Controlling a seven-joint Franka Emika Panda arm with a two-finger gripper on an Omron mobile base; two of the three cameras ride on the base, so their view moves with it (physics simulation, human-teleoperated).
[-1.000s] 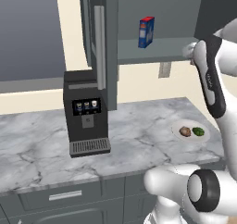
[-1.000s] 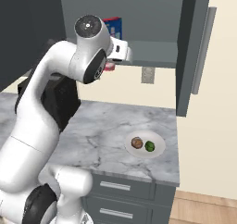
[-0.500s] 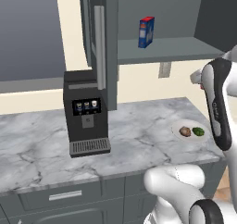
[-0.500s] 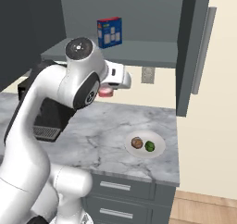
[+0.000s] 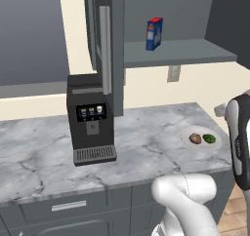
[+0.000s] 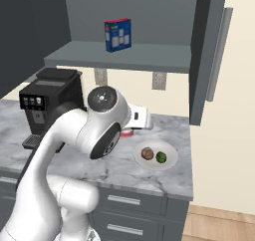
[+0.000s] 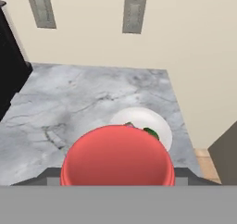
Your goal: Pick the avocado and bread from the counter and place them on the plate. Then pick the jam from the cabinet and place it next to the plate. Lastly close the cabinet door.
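fingers: pinching the jam [image 7: 118, 156]
risk: jam lands on plate [image 6: 170, 159], not tabletop [image 6: 119, 168] beside it

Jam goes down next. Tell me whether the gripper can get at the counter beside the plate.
Probably yes. The gripper, shut on the jam, hangs above the counter, and the marble left of the plate looks bare. The coffee machine stands well off to the side.

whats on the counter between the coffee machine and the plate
Nothing: bare marble counter runs from the coffee machine to the plate in the left base view. The right base view has the arm crossing in front of that stretch.
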